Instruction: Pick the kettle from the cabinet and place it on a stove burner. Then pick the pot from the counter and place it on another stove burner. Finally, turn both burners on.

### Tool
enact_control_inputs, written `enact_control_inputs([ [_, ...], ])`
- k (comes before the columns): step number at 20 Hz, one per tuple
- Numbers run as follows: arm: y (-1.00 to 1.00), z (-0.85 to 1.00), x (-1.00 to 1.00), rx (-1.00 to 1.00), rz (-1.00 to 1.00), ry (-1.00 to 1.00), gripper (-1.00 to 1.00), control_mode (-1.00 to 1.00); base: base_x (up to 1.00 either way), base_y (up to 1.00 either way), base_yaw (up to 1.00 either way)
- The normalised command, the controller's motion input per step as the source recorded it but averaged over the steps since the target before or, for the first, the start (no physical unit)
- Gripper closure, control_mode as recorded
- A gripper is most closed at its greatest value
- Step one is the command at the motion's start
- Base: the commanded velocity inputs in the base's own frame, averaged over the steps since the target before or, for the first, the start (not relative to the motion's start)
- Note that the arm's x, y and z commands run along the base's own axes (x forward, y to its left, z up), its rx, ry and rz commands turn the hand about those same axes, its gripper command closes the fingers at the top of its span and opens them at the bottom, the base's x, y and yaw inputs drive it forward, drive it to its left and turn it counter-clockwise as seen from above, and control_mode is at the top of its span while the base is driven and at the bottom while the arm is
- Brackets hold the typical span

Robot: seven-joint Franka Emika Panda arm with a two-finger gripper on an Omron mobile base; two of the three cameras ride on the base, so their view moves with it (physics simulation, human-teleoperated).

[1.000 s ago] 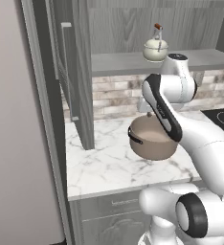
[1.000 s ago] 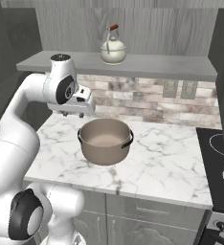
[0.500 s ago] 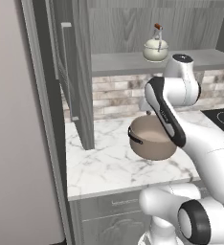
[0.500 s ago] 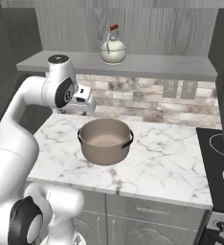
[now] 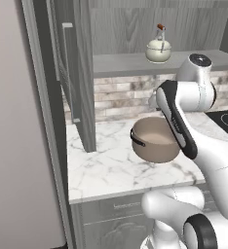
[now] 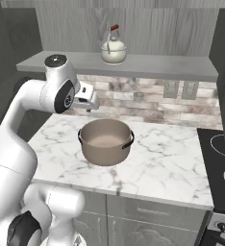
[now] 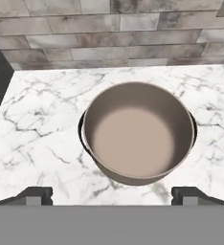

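The gripper hangs wide open and empty above the pot; the kettle stands on the cabinet shelf above it.

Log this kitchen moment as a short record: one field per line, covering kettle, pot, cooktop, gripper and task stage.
kettle: small cream-white kettle with an arched handle, upright on the grey cabinet shelf
pot: wide taupe cooking pot, empty, on the white marble counter
cooktop: black glass cooktop at the counter's right end, nothing on the visible burner rings
gripper: gripper open, empty, above the counter with the pot ahead of its fingertips
task stage: nothing moved to a burner yet
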Motion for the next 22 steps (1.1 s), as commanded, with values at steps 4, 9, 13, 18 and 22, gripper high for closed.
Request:
enact_control_inputs([
  [4,-0.10,0.33,-0.06,0.00,-0.08,-0.17,-1.00,-1.00,0.00,0.00,0.00],
  [9,-0.09,0.36,-0.06,0.00,-0.09,-0.20,-1.00,-1.00,0.00,0.00,0.00],
  [13,-0.07,0.37,-0.04,0.00,-0.08,-0.24,-1.00,-1.00,0.00,0.00,0.00],
  [18,-0.06,0.36,-0.02,0.00,-0.07,-0.27,-1.00,-1.00,0.00,0.00,0.00],
  [22,-0.03,0.41,-0.01,0.00,-0.05,-0.26,-1.00,-1.00,0.00,0.00,0.00],
])
